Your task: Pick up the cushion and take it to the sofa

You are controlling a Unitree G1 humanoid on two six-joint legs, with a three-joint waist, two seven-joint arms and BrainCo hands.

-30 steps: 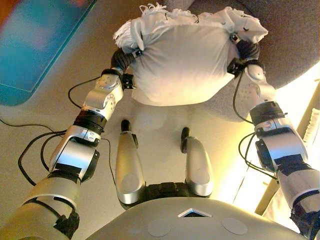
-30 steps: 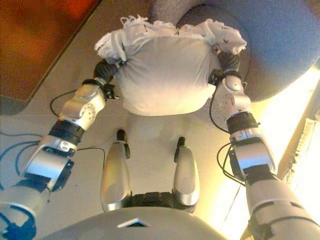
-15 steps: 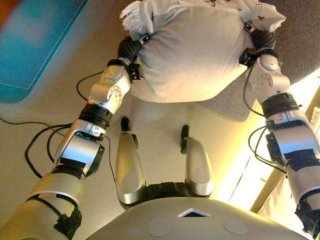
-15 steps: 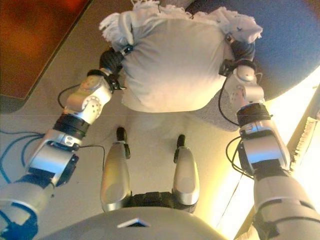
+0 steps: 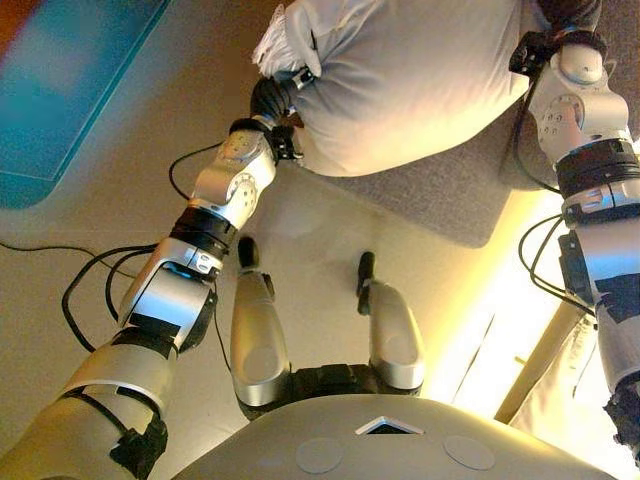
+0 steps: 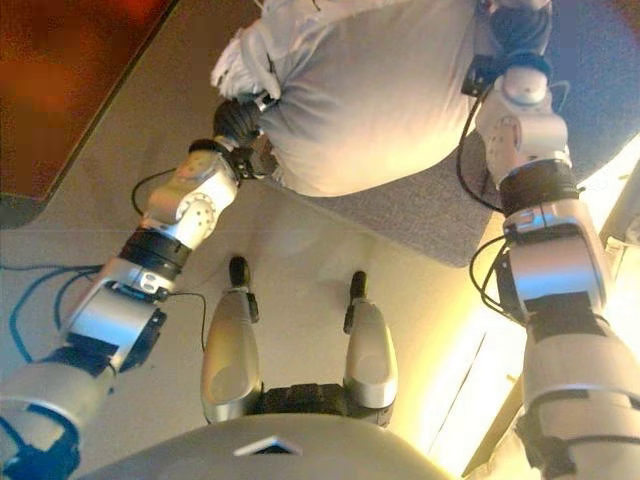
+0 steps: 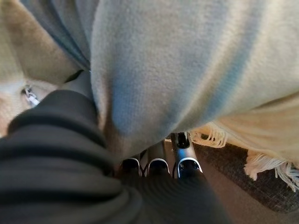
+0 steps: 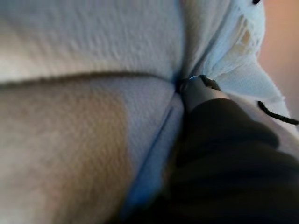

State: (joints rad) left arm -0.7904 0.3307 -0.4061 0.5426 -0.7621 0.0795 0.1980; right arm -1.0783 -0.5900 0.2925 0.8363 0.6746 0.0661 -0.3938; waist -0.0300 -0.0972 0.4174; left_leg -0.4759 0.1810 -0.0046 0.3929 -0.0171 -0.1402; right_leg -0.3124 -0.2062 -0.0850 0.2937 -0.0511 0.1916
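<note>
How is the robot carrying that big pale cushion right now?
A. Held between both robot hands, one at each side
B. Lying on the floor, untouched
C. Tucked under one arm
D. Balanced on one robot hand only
A: the cushion hangs above the grey sofa, with the left robot hand gripping one fringed side and the right robot hand the other.

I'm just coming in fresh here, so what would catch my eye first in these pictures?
A big pale cushion with a fringed edge, held up between the left hand and right hand at the top of the head views. Beneath it lies the grey sofa, and a teal mat lies at the far left.
</note>
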